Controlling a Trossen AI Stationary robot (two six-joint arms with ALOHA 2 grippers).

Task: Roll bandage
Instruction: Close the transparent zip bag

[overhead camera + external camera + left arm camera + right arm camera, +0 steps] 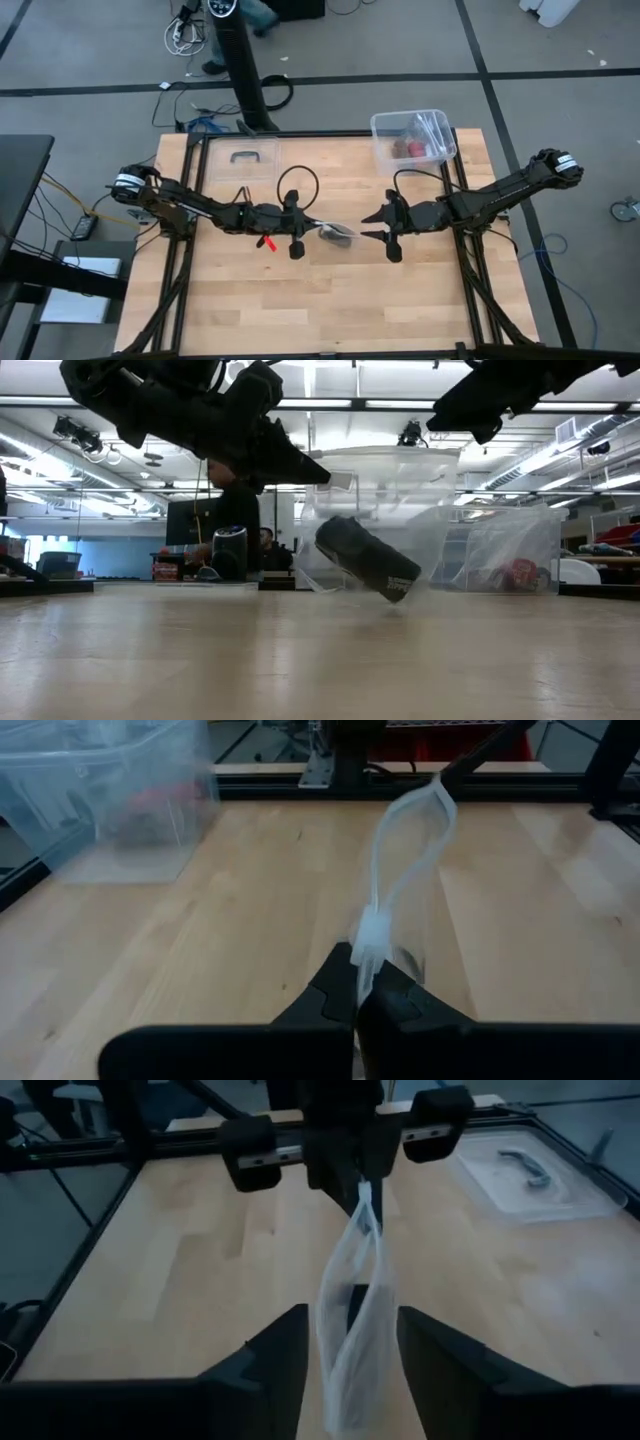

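Above the middle of the counter (250,310), a clear wrapper (400,870) was held pinched in the closed left gripper (362,995), the rolled black bandage (368,558) hanging tilted inside it; the right gripper (350,1340) was spread apart around the wrapper's free end

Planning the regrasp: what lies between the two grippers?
High view: only the clear wrapper with the bandage inside, pinched by the left gripper; right gripper open.

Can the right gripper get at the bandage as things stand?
Probably not directly. The bandage sits rolled inside the clear wrapper, which the left gripper pinches by one end of its open mouth. The right gripper is open around the wrapper, so plastic lies between.
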